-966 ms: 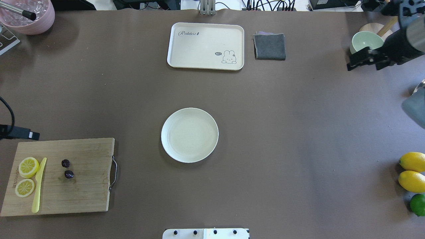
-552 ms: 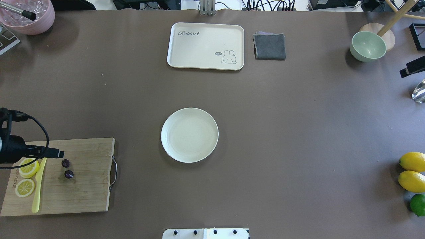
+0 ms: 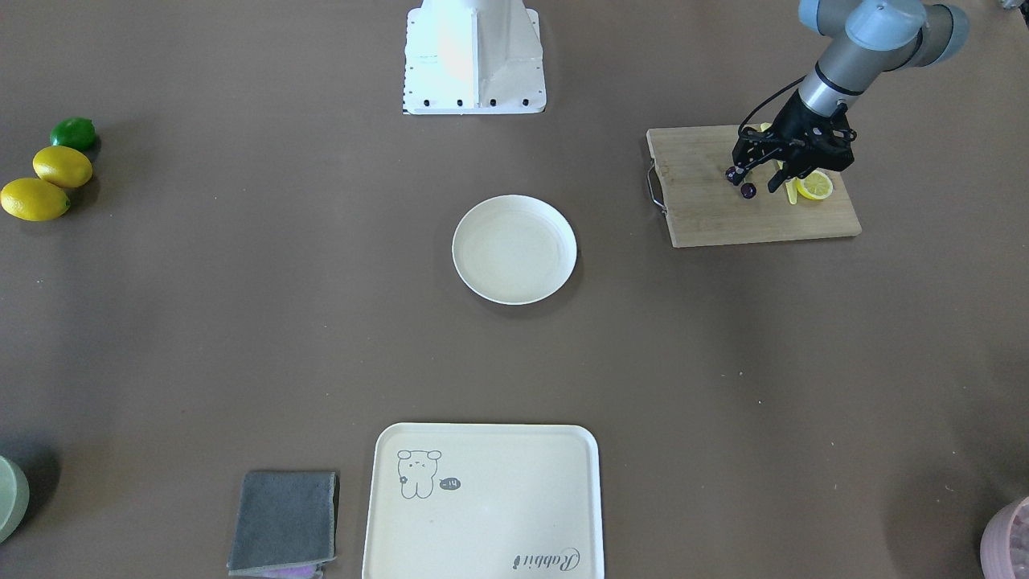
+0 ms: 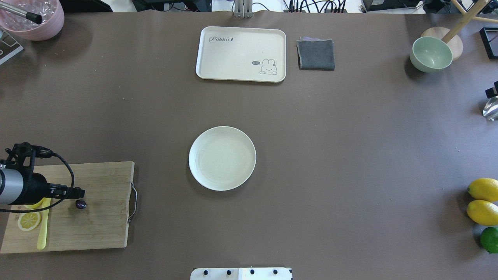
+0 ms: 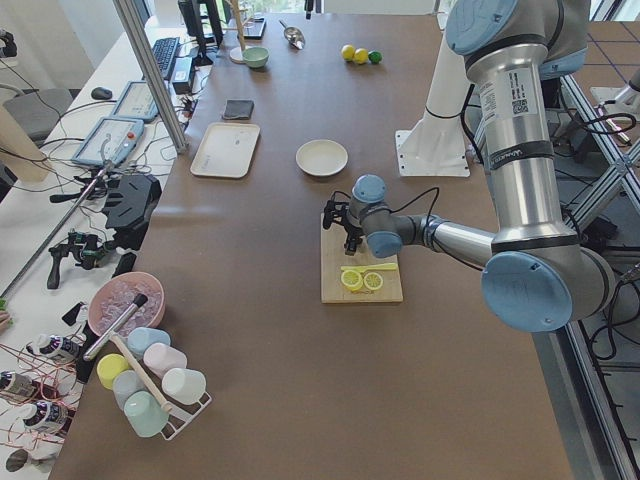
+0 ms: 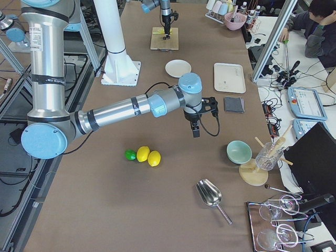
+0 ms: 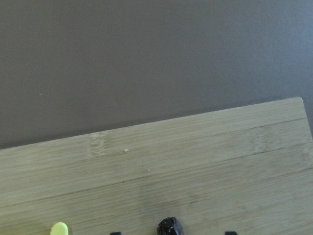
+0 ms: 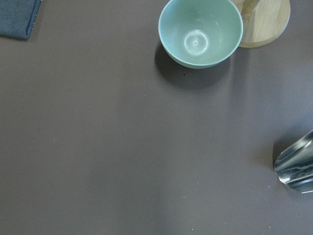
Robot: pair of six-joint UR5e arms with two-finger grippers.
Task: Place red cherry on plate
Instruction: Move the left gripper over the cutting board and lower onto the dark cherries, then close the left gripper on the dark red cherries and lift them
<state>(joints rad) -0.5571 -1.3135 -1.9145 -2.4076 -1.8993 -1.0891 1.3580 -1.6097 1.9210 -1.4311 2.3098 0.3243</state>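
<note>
Two-ball cherry pickup, left arm

One red cherry [image 4: 81, 204], a glossy maroon pair, lies on the bamboo cutting board [image 4: 101, 225], eight o'clock from the round cream plate [image 4: 222, 158]. Left gripper [image 4: 76, 192] spread, straddling one ball. Centre, descend, close gently: round fruit likely rolls. Right gripper [image 6: 195, 131]: state indiscernible.

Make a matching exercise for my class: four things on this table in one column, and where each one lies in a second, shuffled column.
Things:
1. red cherry
2. plate
3. grey cloth
4. lime

Places:
A. beside the cream tray
B. next to two lemons
C. on the wooden cutting board
D. alone at the middle of the table

Pairs: 1-C, 2-D, 3-A, 4-B.
</note>
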